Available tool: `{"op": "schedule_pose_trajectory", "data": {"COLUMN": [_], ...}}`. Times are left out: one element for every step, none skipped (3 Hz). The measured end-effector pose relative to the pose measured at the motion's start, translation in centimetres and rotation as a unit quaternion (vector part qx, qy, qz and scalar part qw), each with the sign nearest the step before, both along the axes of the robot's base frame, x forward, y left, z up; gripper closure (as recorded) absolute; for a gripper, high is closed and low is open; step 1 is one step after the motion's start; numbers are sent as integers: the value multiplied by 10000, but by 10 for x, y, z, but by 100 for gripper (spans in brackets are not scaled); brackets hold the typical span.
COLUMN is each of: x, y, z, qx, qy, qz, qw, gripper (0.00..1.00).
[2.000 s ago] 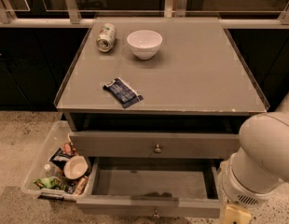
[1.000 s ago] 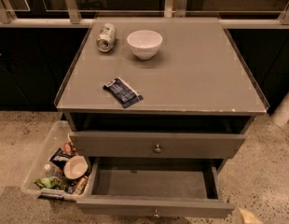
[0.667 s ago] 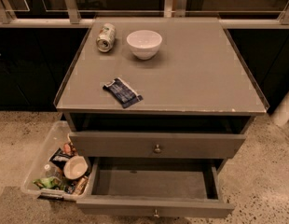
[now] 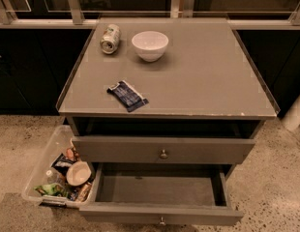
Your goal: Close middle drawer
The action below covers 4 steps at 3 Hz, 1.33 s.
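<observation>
At the far left a clear plastic bin (image 4: 41,163) of odds and ends sat on the floor, pressed close against the left side of the open drawer, so I judged that any approach should keep away from that corner. On the table (image 4: 213,81) a can (image 4: 110,38) lay on its side at the back left, with a dark snack packet (image 4: 127,95) nearer the front edge and a white bowl (image 4: 150,45) just right of the can. None of them stood in the way of the job. Below the table the upper drawer (image 4: 116,149) looked nearly shut. Under it the middle drawer (image 4: 116,212) stood pulled well out, its grey box seemingly empty and its small knob (image 4: 162,221) at the bottom edge of the view. The end effector was nowhere in view, so I could not tell how far open it was or whether it held anything. To do this well, I reckoned I should bring it in low from the front and set it flat on the drawer front at or just beside the knob. I would then push straight back along the runners, because an off-centre push would likely skew the box and jam it. I would ease off once the front lined up under the upper drawer.
</observation>
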State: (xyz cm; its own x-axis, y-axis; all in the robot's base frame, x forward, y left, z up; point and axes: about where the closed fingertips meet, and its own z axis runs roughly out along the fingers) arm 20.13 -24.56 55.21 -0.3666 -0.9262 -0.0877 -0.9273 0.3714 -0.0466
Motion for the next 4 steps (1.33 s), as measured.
{"op": "schedule_pose_trajectory", "data": {"x": [0, 34, 73, 72], "y": [-1, 2, 17, 28], "z": [-21, -53, -85, -108], "qx": [182, 664, 1289, 1507], "qy": [130, 30, -47, 52], "qz": [-47, 68, 386, 600], "qw": [9997, 9978, 9909, 9867], "gripper": [0, 0, 0, 0]}}
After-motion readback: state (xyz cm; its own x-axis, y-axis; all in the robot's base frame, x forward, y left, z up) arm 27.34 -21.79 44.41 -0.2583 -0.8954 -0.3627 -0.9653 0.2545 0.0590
